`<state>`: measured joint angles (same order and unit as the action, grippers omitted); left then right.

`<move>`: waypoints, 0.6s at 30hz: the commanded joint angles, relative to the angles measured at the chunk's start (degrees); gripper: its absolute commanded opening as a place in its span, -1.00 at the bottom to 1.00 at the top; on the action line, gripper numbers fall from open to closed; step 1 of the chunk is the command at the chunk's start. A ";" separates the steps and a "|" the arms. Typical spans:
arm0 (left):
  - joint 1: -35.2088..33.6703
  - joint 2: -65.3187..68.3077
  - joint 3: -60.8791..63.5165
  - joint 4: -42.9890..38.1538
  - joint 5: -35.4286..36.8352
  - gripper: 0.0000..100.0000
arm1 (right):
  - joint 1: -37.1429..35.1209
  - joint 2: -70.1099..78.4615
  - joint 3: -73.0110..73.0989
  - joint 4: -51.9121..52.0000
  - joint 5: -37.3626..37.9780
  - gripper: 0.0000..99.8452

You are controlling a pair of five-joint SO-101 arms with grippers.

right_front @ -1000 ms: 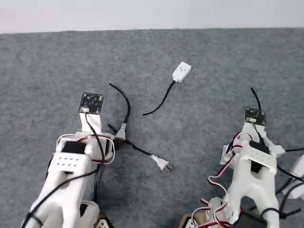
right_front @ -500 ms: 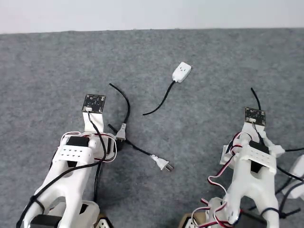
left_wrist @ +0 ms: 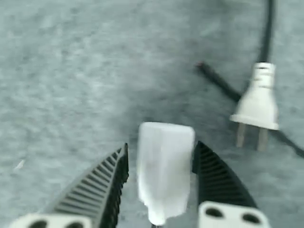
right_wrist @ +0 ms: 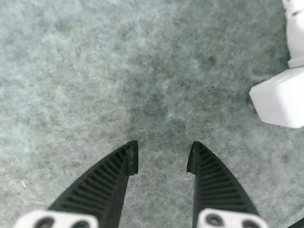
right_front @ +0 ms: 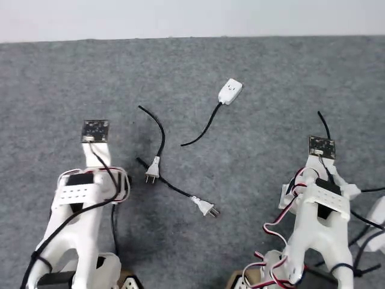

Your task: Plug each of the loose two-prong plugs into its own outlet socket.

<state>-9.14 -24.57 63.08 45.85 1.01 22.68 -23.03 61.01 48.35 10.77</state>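
My left gripper (left_wrist: 161, 147) is part open around a white outlet socket (left_wrist: 165, 178), just above the grey carpet. A white two-prong plug (left_wrist: 256, 107) on a black cable lies close beside it, prongs toward me. In the high view this plug (right_front: 153, 168) lies right of the left arm (right_front: 84, 192). A second plug (right_front: 206, 208) lies further right, and another white socket (right_front: 230, 91) with a black cable sits toward the back. My right gripper (right_wrist: 163, 147) is open over bare carpet, with a white block (right_wrist: 280, 102) off to one side.
Black cables (right_front: 159, 135) curl across the middle of the carpet. The right arm (right_front: 319, 205) stands at the near right with white parts (right_front: 379, 220) beside it. A pale wall (right_front: 192, 18) borders the far edge.
The left arm has swung to the left, uncovering the nearer plug. The right arm and the other plug and socket have stayed put.
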 commanded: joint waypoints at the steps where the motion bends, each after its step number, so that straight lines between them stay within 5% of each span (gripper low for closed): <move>1: -5.10 0.09 -0.48 -1.23 -3.78 -0.60 | -0.31 -1.89 -0.53 -0.31 0.79 -0.67; 18: -14.95 -0.53 -1.98 -1.41 -11.43 -0.60 | -0.48 -1.89 -0.53 -0.22 0.88 -0.67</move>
<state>-22.15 -24.57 63.08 45.49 -8.84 22.68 -23.03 61.01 48.35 11.03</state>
